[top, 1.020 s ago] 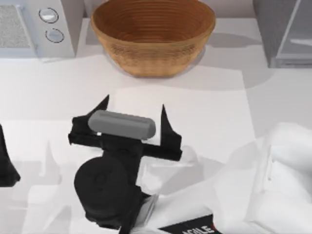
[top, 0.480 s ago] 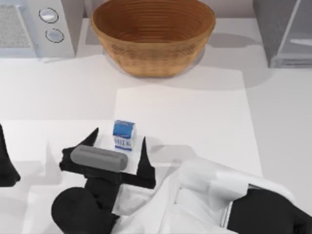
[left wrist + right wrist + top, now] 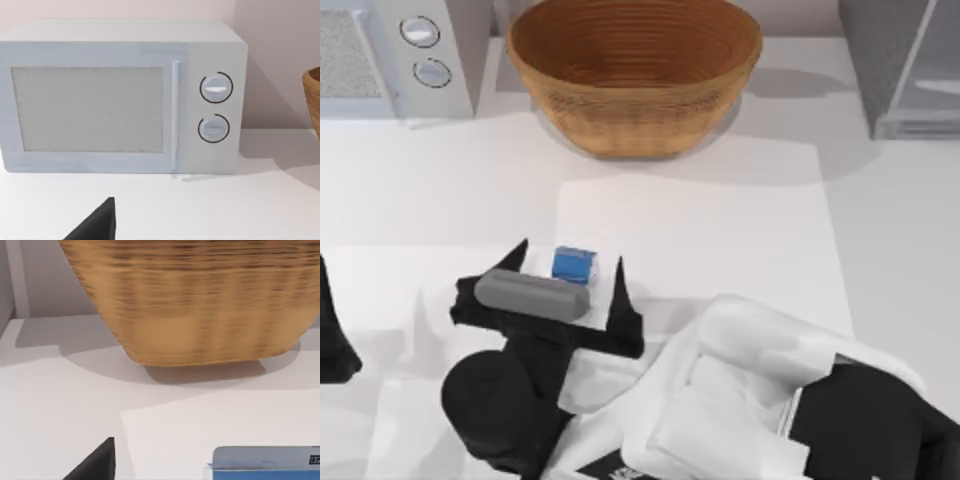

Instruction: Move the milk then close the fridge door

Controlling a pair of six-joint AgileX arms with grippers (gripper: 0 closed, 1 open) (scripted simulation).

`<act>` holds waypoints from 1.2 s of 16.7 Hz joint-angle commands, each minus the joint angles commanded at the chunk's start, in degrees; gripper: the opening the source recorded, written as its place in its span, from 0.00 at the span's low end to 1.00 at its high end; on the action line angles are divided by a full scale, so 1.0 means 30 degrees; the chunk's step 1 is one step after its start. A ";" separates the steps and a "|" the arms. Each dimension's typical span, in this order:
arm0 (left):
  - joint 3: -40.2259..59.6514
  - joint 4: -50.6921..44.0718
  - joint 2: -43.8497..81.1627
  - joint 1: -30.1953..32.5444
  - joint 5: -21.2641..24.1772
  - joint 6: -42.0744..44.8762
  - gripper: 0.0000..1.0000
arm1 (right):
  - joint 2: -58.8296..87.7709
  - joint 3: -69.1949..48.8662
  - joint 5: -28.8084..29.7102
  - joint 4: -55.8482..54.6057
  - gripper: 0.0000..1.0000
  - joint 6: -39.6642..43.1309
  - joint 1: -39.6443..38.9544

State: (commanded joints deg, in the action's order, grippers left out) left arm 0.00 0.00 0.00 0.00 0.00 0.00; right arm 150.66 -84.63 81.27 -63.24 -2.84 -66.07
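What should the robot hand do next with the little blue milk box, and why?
Probably close its fingers on the milk. The right gripper is open, with one fingertip on each side of the small blue carton on the table, so the milk sits between them but is not yet held. The wicker basket stands farther back, and the fridge door at the far right looks open.

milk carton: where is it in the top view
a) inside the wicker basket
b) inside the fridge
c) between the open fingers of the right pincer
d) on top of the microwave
c: the milk carton stands on the table between the two spread black fingers of the right pincer, in front of the wicker basket.
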 joint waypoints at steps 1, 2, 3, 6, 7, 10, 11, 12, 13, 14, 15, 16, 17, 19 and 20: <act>0.0000 0.0000 0.0000 0.0000 0.0000 0.0000 1.00 | 0.0069 -0.0113 -0.0234 -0.0061 1.00 0.0105 0.0236; 0.0000 0.0000 0.0000 0.0000 0.0000 0.0000 1.00 | 0.0103 -0.0167 -0.0346 -0.0090 1.00 0.0154 0.0350; 0.0000 0.0000 0.0000 0.0000 0.0000 0.0000 1.00 | 0.0104 -0.0169 -0.0350 -0.0091 1.00 0.0156 0.0354; 0.0000 0.0000 0.0000 0.0000 0.0000 0.0000 1.00 | 0.0104 -0.0169 -0.0350 -0.0091 0.92 0.0156 0.0354; 0.0000 0.0000 0.0000 0.0000 0.0000 0.0000 1.00 | 0.0104 -0.0169 -0.0350 -0.0091 0.85 0.0156 0.0354; 0.0000 0.0000 0.0000 0.0000 0.0000 0.0000 1.00 | 0.0104 -0.0169 -0.0350 -0.0091 0.62 0.0156 0.0354; 0.0000 0.0000 0.0000 0.0000 0.0000 0.0000 1.00 | 0.0104 -0.0169 -0.0350 -0.0091 0.55 0.0156 0.0354; 0.0000 0.0000 0.0000 0.0000 0.0000 0.0000 1.00 | 0.0104 -0.0169 -0.0350 -0.0091 0.47 0.0156 0.0354; 0.0000 0.0000 0.0000 0.0000 0.0000 0.0000 1.00 | 0.0104 -0.0169 -0.0350 -0.0091 0.40 0.0156 0.0354; 0.0000 0.0000 0.0000 0.0000 0.0000 0.0000 1.00 | 0.0104 -0.0169 -0.0350 -0.0091 0.32 0.0156 0.0354; 0.0000 0.0000 0.0000 0.0000 0.0000 0.0000 1.00 | 0.0104 -0.0169 -0.0350 -0.0091 0.25 0.0156 0.0354; 0.0000 0.0000 0.0000 0.0000 0.0000 0.0000 1.00 | 0.0104 -0.0169 -0.0350 -0.0091 0.17 0.0156 0.0354; 0.0000 0.0000 0.0000 0.0000 0.0000 0.0000 1.00 | 0.0104 -0.0169 -0.0350 -0.0091 0.10 0.0156 0.0354; 0.0000 0.0000 0.0000 0.0000 0.0000 0.0000 1.00 | 0.0104 -0.0169 -0.0350 -0.0091 0.00 0.0156 0.0354; 0.0000 0.0000 0.0000 0.0000 0.0000 0.0000 1.00 | 0.0104 -0.0169 -0.0350 -0.0091 0.00 0.0156 0.0354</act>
State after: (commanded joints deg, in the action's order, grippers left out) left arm 0.00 0.00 0.00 0.00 0.00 0.00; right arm 150.97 -85.13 80.22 -63.51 -2.37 -65.01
